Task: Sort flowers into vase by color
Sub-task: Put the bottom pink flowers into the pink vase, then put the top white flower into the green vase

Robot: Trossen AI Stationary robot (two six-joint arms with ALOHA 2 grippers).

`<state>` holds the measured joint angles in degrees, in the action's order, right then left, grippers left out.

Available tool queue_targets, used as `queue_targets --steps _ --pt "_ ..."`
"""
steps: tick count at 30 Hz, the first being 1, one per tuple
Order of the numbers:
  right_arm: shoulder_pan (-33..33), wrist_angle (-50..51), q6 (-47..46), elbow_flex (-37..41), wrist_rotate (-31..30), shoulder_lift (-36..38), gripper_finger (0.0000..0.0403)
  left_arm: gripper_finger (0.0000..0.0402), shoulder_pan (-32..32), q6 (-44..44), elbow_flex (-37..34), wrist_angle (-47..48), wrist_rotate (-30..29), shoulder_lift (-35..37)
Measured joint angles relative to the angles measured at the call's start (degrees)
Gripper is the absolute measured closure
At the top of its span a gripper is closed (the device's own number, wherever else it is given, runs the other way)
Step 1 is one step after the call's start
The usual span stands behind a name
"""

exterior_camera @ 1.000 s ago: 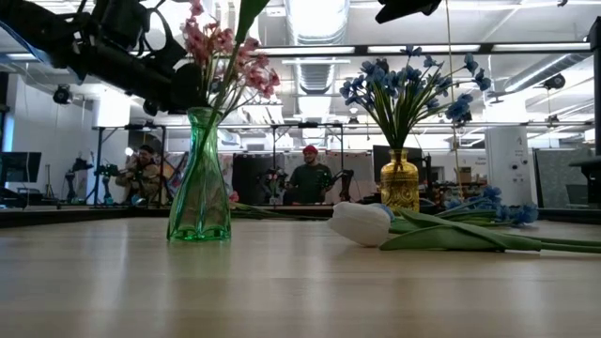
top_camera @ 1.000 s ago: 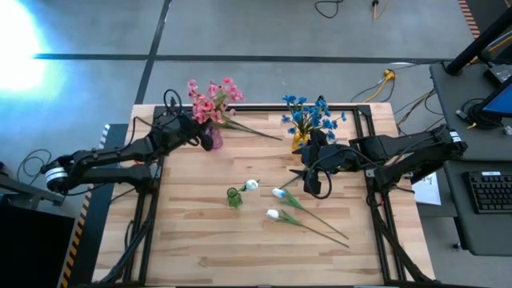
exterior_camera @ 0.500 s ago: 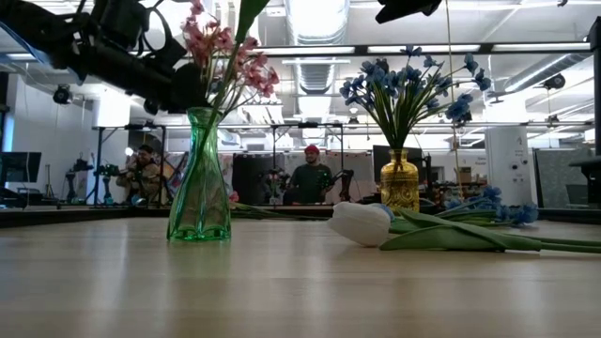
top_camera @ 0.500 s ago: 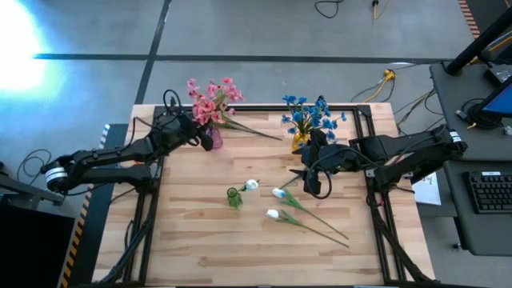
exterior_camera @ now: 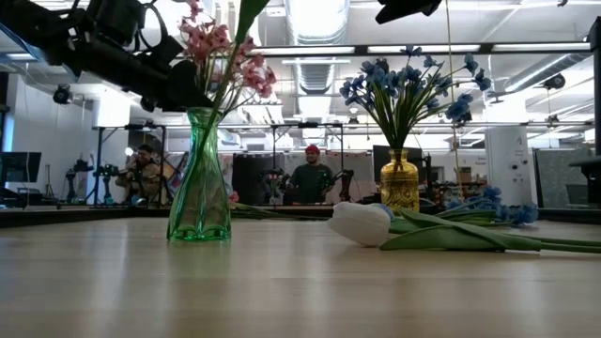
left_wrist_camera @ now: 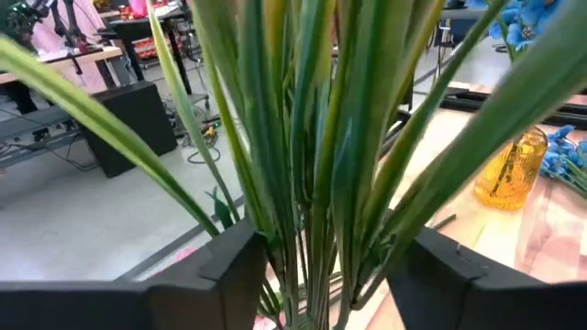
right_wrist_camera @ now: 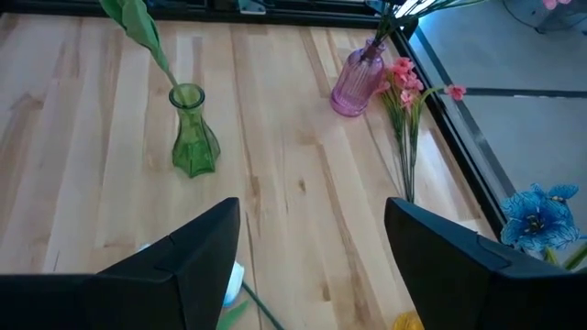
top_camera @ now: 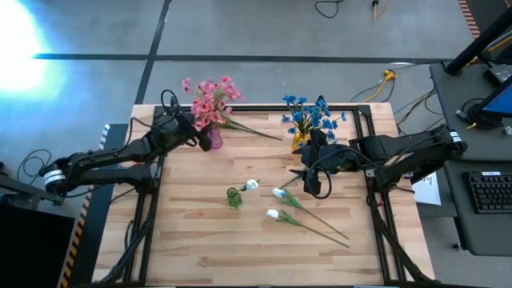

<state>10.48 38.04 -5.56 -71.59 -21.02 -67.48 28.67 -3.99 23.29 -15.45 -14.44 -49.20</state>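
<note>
A pink bunch of flowers (top_camera: pixel 206 96) stands with its stems in a pink vase (top_camera: pixel 214 138) at the far left. My left gripper (left_wrist_camera: pixel 321 275) is open, with one finger on each side of those green stems (left_wrist_camera: pixel 307 183); whether the fingers touch them I cannot tell. Blue flowers (top_camera: pixel 308 112) stand in a yellow vase (exterior_camera: pixel 399 183). A small green vase (top_camera: pixel 234 198) at mid-table holds one white flower (top_camera: pixel 252 185). Two more white flowers (top_camera: pixel 278 193) lie on the table beside it. My right gripper (top_camera: pixel 314 182) hangs open over them, with nothing between its fingers.
One loose pink sprig (right_wrist_camera: pixel 404 115) lies on the boards by the pink vase, near the table's far edge. People stand in the room beyond the table. The near edge of the wooden table (top_camera: pixel 240 248) is bare boards.
The pink bunch's blossoms have swayed a little toward the table's left edge, while its vase has stayed in place. My left arm has shifted slightly with them. My right arm has kept still.
</note>
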Motion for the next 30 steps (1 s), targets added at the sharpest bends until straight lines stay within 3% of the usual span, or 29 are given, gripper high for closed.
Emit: queue_targets --steps 8,21,30 --pt "0.0 -0.78 0.0 0.0 -0.07 0.0 0.0135 0.0178 -0.11 0.26 0.02 5.51 0.0 5.49" --pt "0.0 -0.88 -2.42 0.0 -0.1 0.0 0.0135 0.0174 -0.11 3.46 0.04 12.76 0.0 11.16" --pt "-0.02 7.37 -15.28 0.0 2.67 0.0 0.0145 0.0175 -2.07 15.62 0.04 24.13 2.11 15.98"
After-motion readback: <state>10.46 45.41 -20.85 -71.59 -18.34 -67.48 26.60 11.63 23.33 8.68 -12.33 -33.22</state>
